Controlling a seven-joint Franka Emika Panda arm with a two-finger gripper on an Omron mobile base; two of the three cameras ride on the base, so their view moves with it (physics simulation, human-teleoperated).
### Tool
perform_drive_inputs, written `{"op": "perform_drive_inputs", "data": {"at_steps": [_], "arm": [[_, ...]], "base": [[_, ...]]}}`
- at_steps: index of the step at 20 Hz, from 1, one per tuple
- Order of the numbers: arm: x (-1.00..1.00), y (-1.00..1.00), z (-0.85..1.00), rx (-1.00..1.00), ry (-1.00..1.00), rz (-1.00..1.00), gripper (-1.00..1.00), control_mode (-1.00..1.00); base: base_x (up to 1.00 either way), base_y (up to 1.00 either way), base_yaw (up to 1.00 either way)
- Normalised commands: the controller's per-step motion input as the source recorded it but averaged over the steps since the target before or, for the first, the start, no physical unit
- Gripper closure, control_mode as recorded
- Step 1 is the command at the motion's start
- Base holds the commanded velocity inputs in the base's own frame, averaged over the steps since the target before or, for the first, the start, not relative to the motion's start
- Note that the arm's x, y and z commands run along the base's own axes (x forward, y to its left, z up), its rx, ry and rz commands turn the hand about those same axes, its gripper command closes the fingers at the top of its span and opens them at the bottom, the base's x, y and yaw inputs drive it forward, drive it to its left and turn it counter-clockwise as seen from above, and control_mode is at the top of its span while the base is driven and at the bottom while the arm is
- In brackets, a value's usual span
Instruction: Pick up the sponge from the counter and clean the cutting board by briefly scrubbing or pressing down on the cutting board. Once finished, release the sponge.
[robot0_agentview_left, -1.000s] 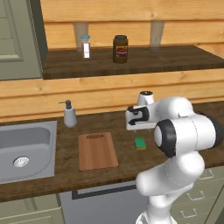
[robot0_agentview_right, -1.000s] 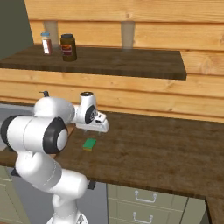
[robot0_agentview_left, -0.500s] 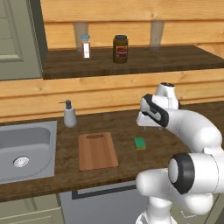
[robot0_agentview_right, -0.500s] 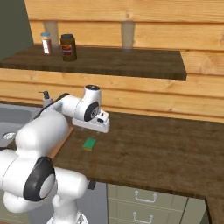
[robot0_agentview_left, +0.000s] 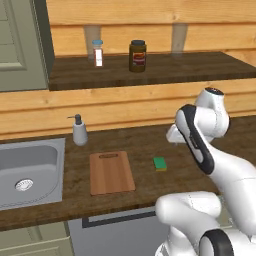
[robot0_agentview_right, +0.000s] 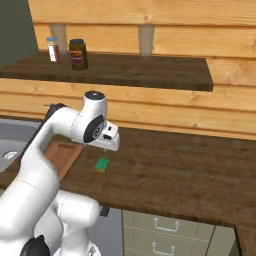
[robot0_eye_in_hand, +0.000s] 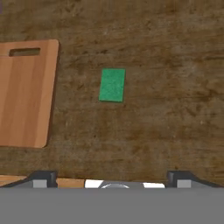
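The sponge (robot0_agentview_left: 160, 163) (robot0_agentview_right: 102, 164) lies green side up on the dark wood counter (robot0_agentview_left: 150, 145), just right of the cutting board (robot0_agentview_left: 111, 172) (robot0_agentview_right: 62, 155). My gripper (robot0_agentview_right: 103, 148) hangs over the counter a little above and in front of the sponge, pointing down. In the hand view the sponge (robot0_eye_in_hand: 112, 85) sits straight ahead, with the cutting board (robot0_eye_in_hand: 24, 92) and its handle slot to its left. Both dark fingertips (robot0_eye_in_hand: 43, 176) stand far apart in that view, so my gripper (robot0_eye_in_hand: 111, 177) is open and holds nothing.
A steel sink (robot0_agentview_left: 30, 170) is set into the counter at the left, with a soap dispenser (robot0_agentview_left: 79, 131) to the right of it. The higher shelf carries a dark jar (robot0_agentview_left: 137, 56) and a small bottle (robot0_agentview_left: 98, 53). Drawers (robot0_agentview_right: 165, 227) sit under the counter.
My arm has swung its elbow out to the right while the hand shifted slightly right above the sponge. The jaws stayed wide open. Sponge and board stayed put.
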Motion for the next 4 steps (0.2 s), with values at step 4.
{"op": "perform_drive_inputs", "data": {"at_steps": [4], "arm": [[-0.75, -0.03, 0.18, 0.05, -0.17, 0.00, -1.00, -1.00]], "base": [[0.00, 0.00, 0.00]]}}
